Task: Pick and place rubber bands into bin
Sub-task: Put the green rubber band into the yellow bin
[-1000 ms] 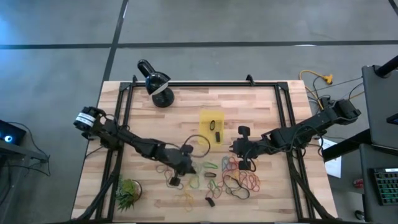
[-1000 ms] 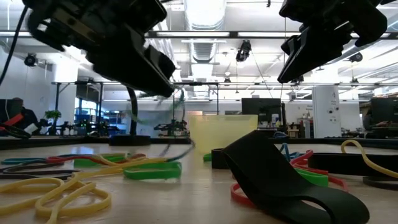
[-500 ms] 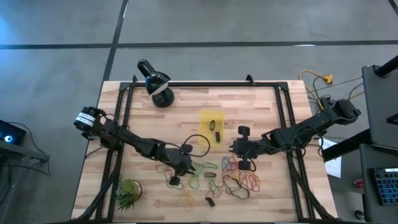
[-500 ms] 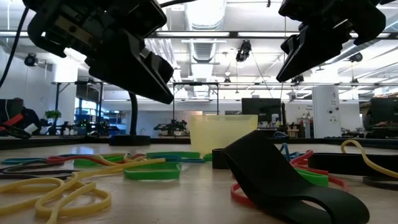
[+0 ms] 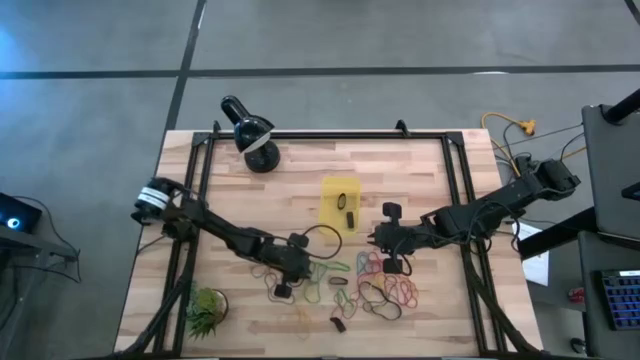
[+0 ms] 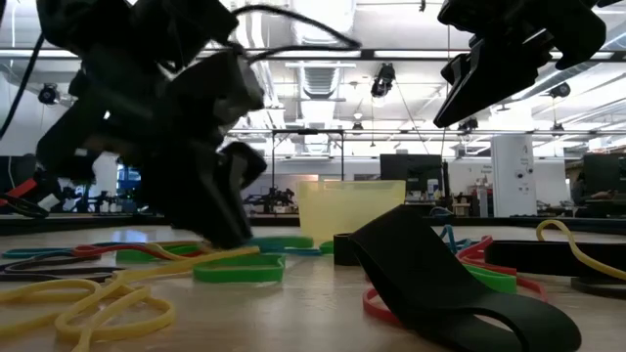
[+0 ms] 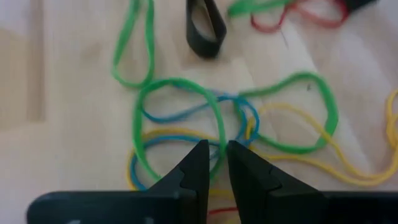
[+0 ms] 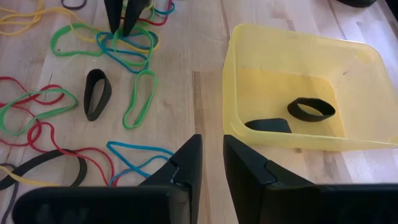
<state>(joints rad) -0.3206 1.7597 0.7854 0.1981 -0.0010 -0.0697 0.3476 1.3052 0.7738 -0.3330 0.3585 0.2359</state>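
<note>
From above, the left gripper [image 5: 300, 266] sits low over the bands [image 5: 345, 282] at 7 o'clock of the bin [image 5: 340, 205]; the right gripper [image 5: 378, 237] waits at the bin's 4 o'clock. Level with the table, the left arm nearly touches the wood. Its wrist view shows narrow, empty jaws astride a green-and-blue tangle [image 7: 186, 115]: best to pinch one strand only. The right wrist shows narrow, empty fingers [image 8: 186, 163] and two black bands [image 8: 311, 109] binned.

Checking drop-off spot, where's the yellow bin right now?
In the high view the yellow bin sits mid-table, just beyond the rubber bands, nearer the right gripper than the left.
</note>
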